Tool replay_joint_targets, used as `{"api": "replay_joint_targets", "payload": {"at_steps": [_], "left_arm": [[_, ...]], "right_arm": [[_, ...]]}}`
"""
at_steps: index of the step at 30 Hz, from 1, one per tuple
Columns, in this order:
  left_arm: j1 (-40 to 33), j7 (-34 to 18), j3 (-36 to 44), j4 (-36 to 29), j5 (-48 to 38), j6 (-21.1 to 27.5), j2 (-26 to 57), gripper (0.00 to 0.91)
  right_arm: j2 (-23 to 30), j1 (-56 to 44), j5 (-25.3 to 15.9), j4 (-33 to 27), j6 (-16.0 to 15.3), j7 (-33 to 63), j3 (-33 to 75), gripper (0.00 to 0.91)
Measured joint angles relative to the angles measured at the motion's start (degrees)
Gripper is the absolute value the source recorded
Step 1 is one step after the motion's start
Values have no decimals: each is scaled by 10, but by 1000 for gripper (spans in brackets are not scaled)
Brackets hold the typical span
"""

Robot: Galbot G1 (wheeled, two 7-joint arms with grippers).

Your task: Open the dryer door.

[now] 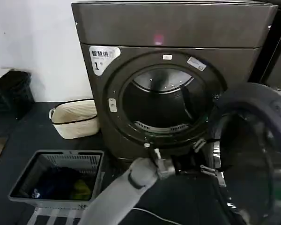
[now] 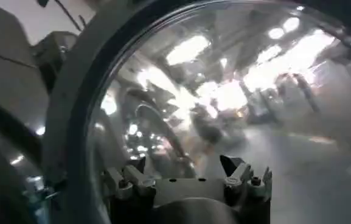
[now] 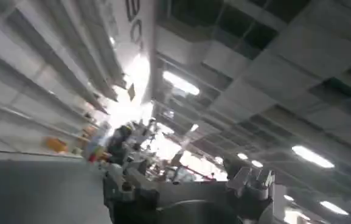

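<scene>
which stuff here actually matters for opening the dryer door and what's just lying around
Part of the job:
- dryer
- dryer door, already swung open
- left claw, at the door's edge

Lying about:
- grey laundry basket with clothes inside
- cream woven basket
- neighbouring dark machine

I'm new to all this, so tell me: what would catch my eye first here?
The dryer fills the middle, its drum gaping open. Its door is swung out to the right, and the left gripper, fingers apart, is at the door's inner edge. On the floor to the left sit a grey basket of clothes and a cream bag.
</scene>
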Motion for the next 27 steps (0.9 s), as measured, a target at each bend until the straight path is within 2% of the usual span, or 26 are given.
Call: {"api": "replay_joint_targets", "payload": {"at_steps": [4,15,27], "left_arm": [[-15,0,13,20,6,0,-20,907],[-54,0,30,93,21,-2,-78,907],[-83,0,32,151,25,-4,-95,907]], "right_arm": [[-4,-6,18,-12,-3,3,17,907],[-24,-28,22,-67,44,7,50,907],[-28,-32,20,-97,52,11,59,907]]}}
